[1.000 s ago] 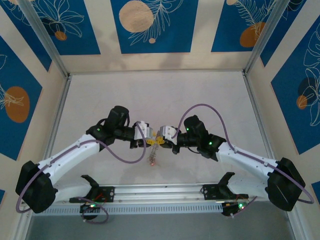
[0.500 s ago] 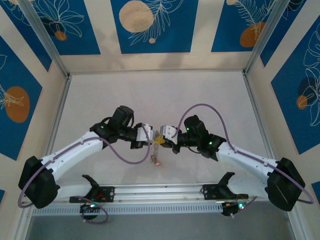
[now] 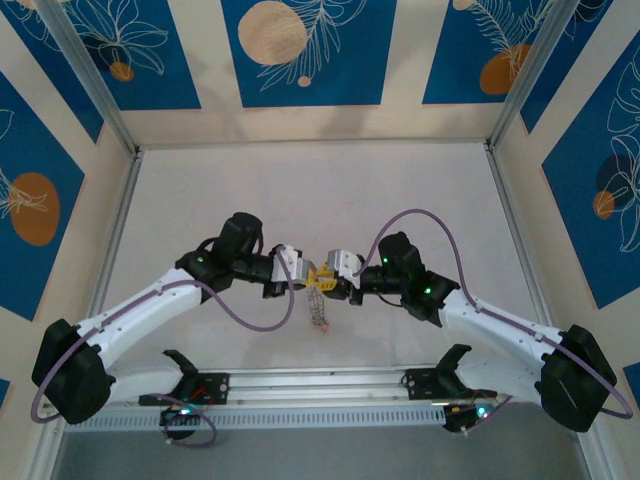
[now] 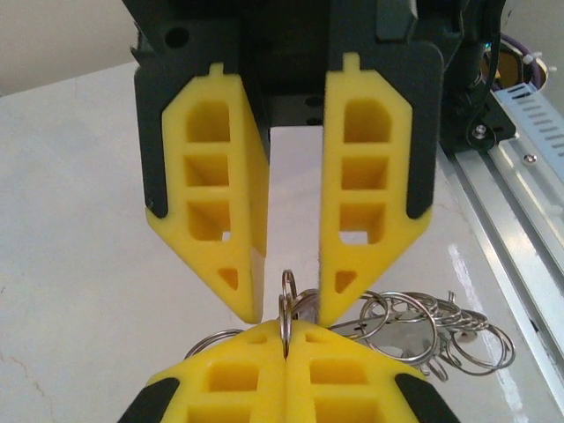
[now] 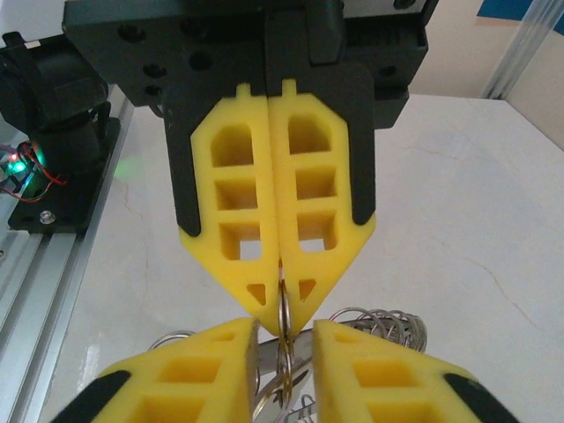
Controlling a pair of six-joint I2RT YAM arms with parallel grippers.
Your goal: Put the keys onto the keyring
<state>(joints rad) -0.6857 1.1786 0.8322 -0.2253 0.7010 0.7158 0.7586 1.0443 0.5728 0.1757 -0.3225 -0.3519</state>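
Left gripper (image 5: pixel 280 313) is fully closed, clamping the keyring (image 4: pixel 414 330) edge-on at its fingertips. Right gripper (image 4: pixel 291 308) meets it tip to tip, jaws slightly apart, straddling the keyring without gripping. The keyring's loops hang above the table (image 3: pixel 400 200).

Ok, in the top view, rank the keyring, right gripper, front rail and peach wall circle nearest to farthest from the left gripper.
1. keyring, pinched by the left gripper.
2. right gripper, tip to tip, rightward.
3. front rail, near edge.
4. peach wall circle, far back.
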